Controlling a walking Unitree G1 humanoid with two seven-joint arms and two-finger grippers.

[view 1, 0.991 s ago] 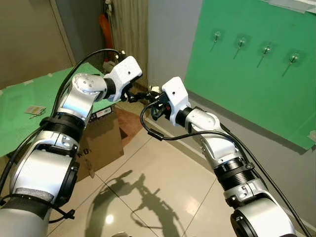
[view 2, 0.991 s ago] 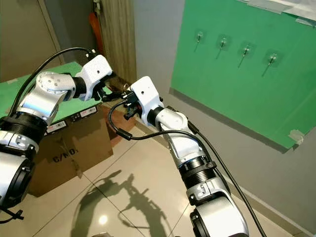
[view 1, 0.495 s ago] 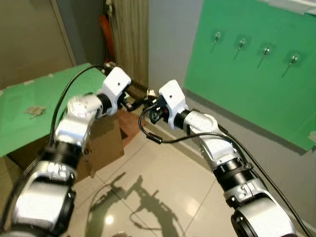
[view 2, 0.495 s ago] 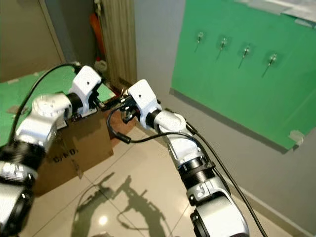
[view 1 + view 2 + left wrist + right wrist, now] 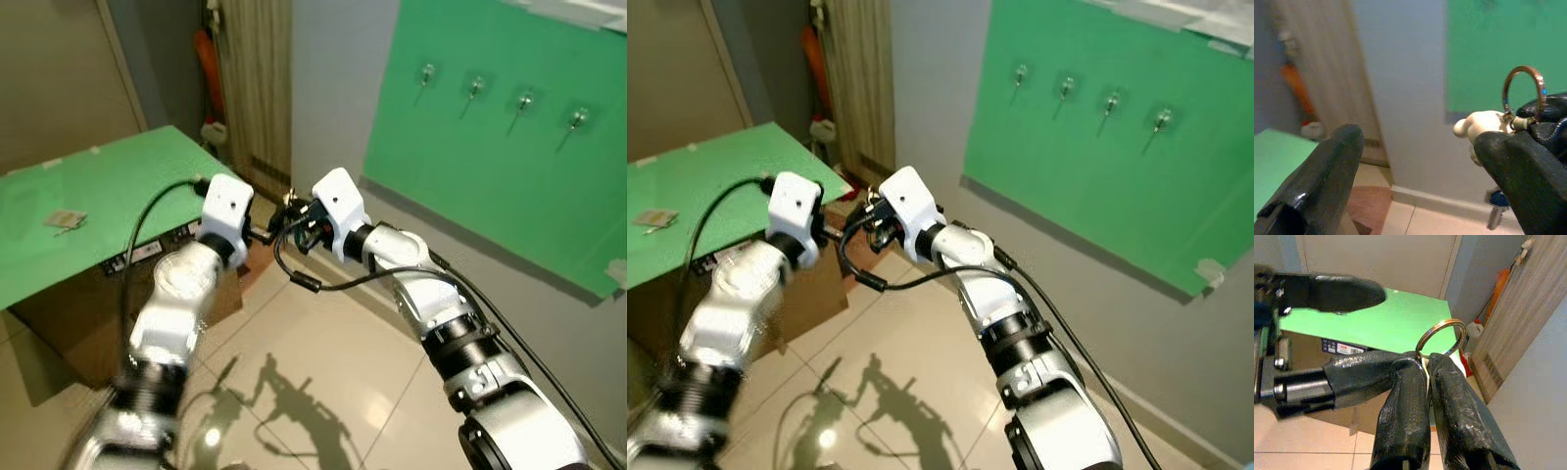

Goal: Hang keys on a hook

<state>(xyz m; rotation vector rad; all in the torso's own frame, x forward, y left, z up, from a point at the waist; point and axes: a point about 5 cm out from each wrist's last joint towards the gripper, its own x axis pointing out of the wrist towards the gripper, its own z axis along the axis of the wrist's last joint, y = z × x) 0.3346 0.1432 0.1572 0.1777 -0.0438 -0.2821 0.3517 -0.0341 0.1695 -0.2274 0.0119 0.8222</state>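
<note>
Your keys, a brass-coloured split ring [image 5: 1442,337] with a small white figurine charm [image 5: 1480,124] and a blue-headed key [image 5: 1497,200] hanging below it, sit pinched at the tips of the right gripper [image 5: 1426,363], whose two black fingers are pressed together on the base of the ring so the loop stands up above them. You can see the same bunch in the left wrist view, just beside one black finger [image 5: 1520,171] of the left gripper [image 5: 1415,161]. That gripper's fingers are spread wide apart, with nothing between them, the other finger [image 5: 1322,171] well off to the side. In the head views the two grippers meet nose to nose above the tiled floor [image 5: 323,382], the left gripper [image 5: 260,235] reaching from your left and the right gripper [image 5: 292,217] from your right.

Behind them, on the grey wall, hangs a large green sheet [image 5: 490,166] carrying a row of four clear stick-on metal hooks [image 5: 474,90], well apart from the keys and higher than them. To your left stands a brown cardboard box [image 5: 88,304] topped with a green board [image 5: 88,196], a small card [image 5: 65,219] lying on it. Past the box you have a wood-grain panel [image 5: 257,78] and an orange object [image 5: 204,59] leaning in the corner.
</note>
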